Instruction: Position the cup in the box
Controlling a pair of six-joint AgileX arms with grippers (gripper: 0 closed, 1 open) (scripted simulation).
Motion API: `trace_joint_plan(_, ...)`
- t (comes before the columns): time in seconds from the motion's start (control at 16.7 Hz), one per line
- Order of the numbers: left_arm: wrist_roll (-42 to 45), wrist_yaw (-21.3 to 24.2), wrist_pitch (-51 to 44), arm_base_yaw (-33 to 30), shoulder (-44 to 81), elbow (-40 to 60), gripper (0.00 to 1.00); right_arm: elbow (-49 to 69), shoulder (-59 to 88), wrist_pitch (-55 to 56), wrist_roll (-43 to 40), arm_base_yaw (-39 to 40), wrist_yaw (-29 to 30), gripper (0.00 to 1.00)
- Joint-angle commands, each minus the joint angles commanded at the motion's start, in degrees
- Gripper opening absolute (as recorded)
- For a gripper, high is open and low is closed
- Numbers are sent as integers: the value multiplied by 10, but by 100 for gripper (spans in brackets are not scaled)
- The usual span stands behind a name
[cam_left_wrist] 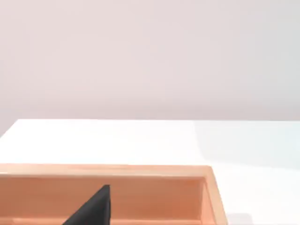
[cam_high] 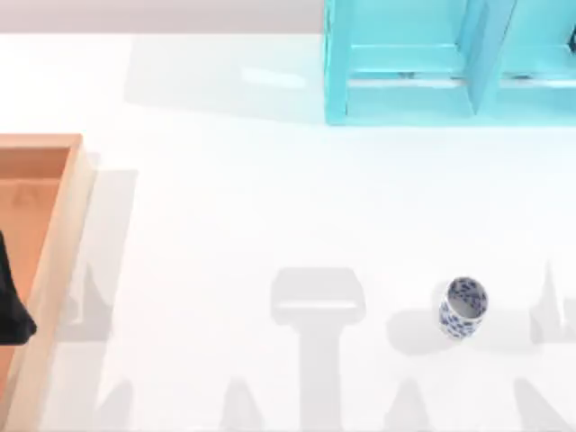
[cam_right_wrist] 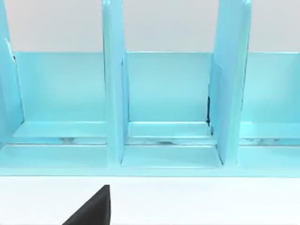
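Observation:
The cup (cam_high: pixel 463 308), small, white with a blue floral pattern, stands upright on the white table at the front right, with nothing touching it. The box (cam_high: pixel 65 236), shallow wood with an orange-brown floor and a tan rim, lies at the table's left edge, partly cut off by the top view. A black part of my left gripper (cam_high: pixel 11 310) hangs over the box floor; the left wrist view shows it (cam_left_wrist: pixel 93 208) in front of the box's far wall (cam_left_wrist: pixel 108 169). A black part of my right gripper (cam_right_wrist: pixel 93 208) sits low in the right wrist view, over the table.
A turquoise shelf-like frame (cam_high: pixel 423 63) with upright dividers stands at the back right; the right wrist view faces its compartments (cam_right_wrist: pixel 164 93). White tabletop stretches between the box and the cup. Grey arm shadows lie along the front of the table.

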State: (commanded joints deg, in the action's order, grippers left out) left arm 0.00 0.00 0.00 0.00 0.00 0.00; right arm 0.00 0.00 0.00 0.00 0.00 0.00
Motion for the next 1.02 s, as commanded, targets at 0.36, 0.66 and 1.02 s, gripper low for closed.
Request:
trace_joint_plan(0.36,-24,-1,-18,-38,52,54,100,0,0,0,0,0,0,100)
trace_joint_plan(0.66,-102,-15,-95,-153,232,250,100,0,0,0,0,0,0,100)
trace_joint_plan(1.02,-238,-45,-277,-331,595,627,100,0,0,0,0,0,0,100)
